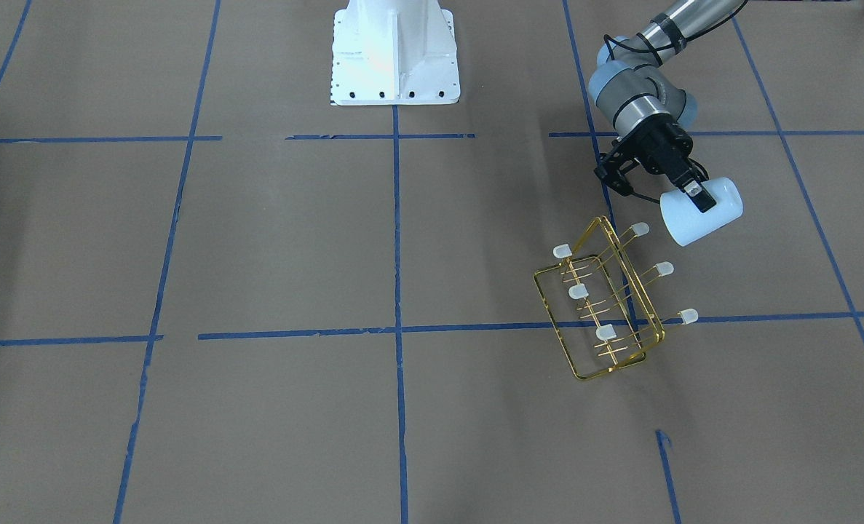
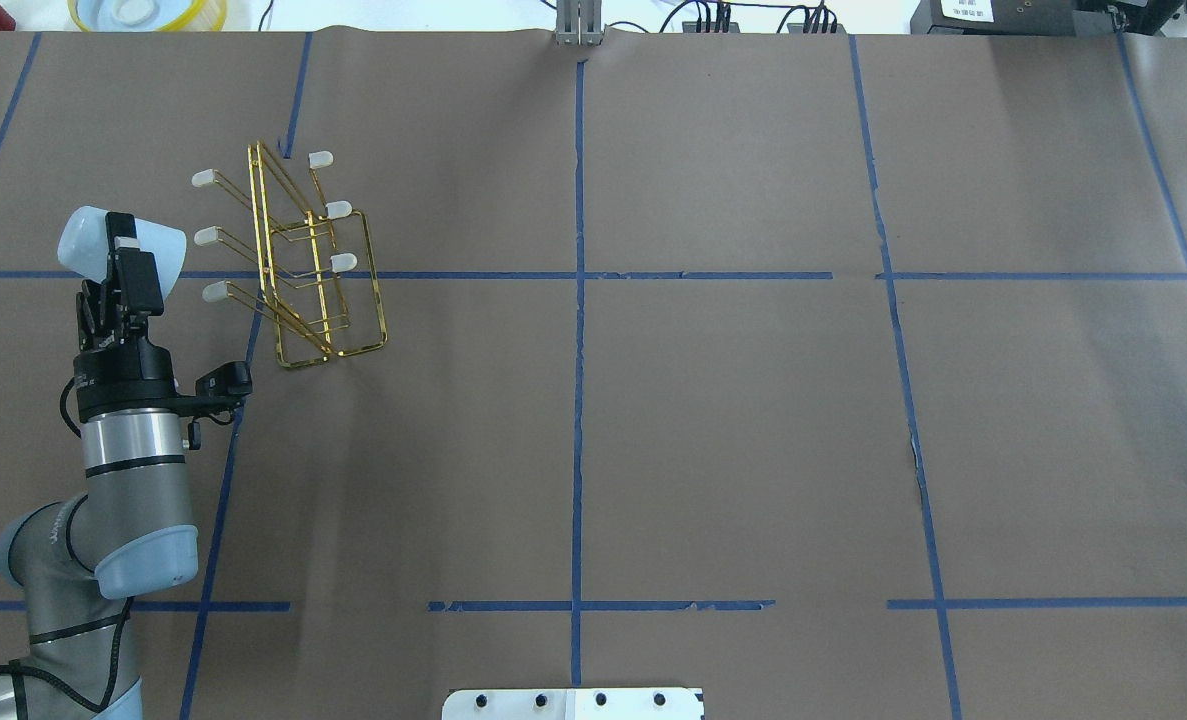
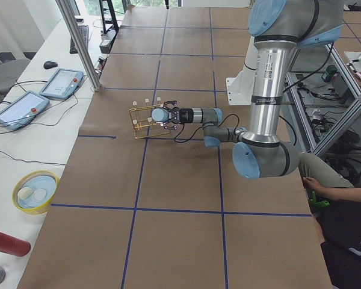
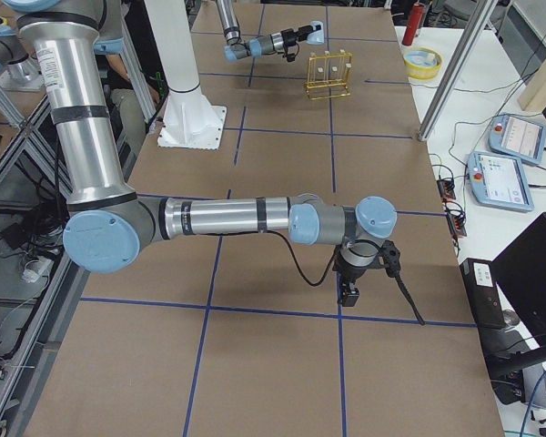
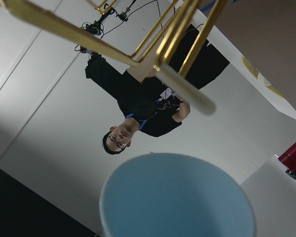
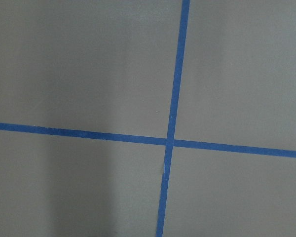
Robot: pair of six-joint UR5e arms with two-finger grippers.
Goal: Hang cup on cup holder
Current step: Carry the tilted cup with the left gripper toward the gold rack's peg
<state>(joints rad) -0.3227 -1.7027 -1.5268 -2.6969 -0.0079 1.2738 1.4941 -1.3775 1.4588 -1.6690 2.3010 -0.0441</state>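
Cup (image 5: 177, 197) sideways in left claw (image 1: 699, 195) (holder (image 1: 611, 367) just beside).

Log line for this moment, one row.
left pincer: shut on cup, sideways | cup: beside cup holder, not yet hung | right pincer: far off, state cannot tell

A: Brown paper surface (image 1: 257, 240) all the way across, gridded with blue tape (image 1: 397, 240).
B: Gold cup holder (image 1: 579, 292) stands right on it, over a tape crossing. White robot base (image 1: 395, 54) sits at the robot's edge.
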